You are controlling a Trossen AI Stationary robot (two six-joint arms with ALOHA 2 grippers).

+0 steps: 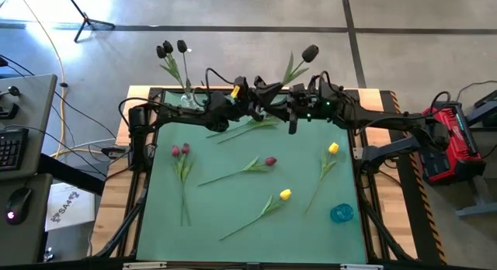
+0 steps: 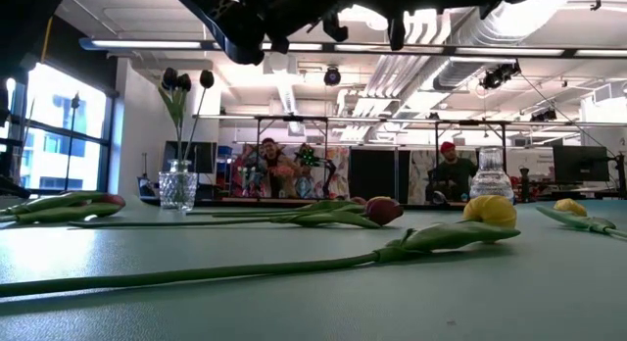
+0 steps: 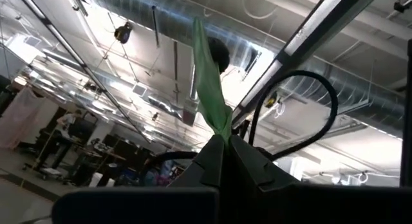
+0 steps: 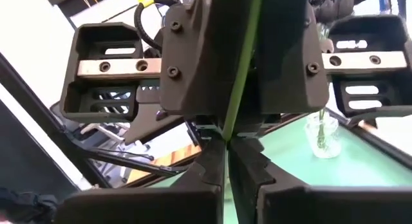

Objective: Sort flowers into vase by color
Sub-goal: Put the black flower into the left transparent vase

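Both hands meet above the far edge of the bench [image 1: 155, 223], at 12 o'clock from the bench centre in the high view. The left hand [image 1: 260, 107] and the right hand [image 1: 289, 107] face each other, and both are pinched on one stem. The left wrist view shows the left hand [image 3: 225, 141] pressed together on a green leaf and stem. The right wrist view shows the right hand [image 4: 226, 141] pressed together on the same thin green stem, with the left hand's body directly behind it.

The held flower is a black tulip [image 1: 310, 52]. Its head lies at about 1 o'clock from the two hands, beyond the bench's far edge. Its long axis runs from the hands up and away toward that head.

The clear vase [image 1: 189, 99] stands at the far-left corner of the bench and already holds black tulips. It lies at 9 o'clock from the hands. The left hand is the nearer one to it.

Judgement: this appears to be a hand-over between arms. The coming move depends on carrying the stem toward 9 o'clock with its cut end pointing down over the vase mouth.

The blue vase [image 1: 342, 213] stands near the bench's 4 o'clock corner.
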